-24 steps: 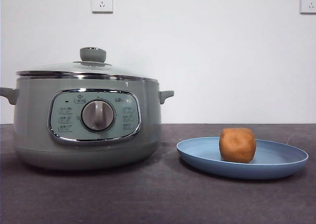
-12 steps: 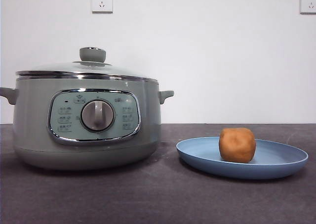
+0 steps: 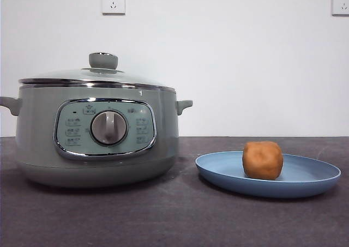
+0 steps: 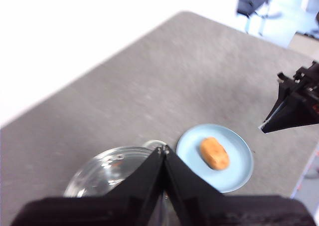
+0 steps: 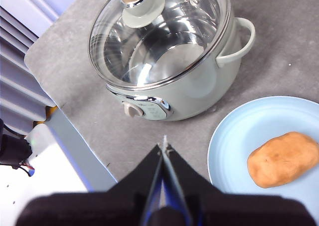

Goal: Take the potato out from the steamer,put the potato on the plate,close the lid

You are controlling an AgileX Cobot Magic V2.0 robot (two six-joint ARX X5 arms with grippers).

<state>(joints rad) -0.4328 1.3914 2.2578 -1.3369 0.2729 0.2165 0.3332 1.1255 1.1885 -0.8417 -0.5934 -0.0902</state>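
Where glass-domed lid [image 3: 92,75] (steel-rimmed): matte potato [image 3: 263,160]

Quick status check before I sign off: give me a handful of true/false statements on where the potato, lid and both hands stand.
1. The potato lies on the plate. True.
2. The lid is off the steamer. False: it sits on the steamer's rim.
3. The left hand holds the potato. False: it is shut on nothing, above the steamer.
4. The right hand is shut and empty. True.
5. The plate touches the steamer. False: bare table shows between them.
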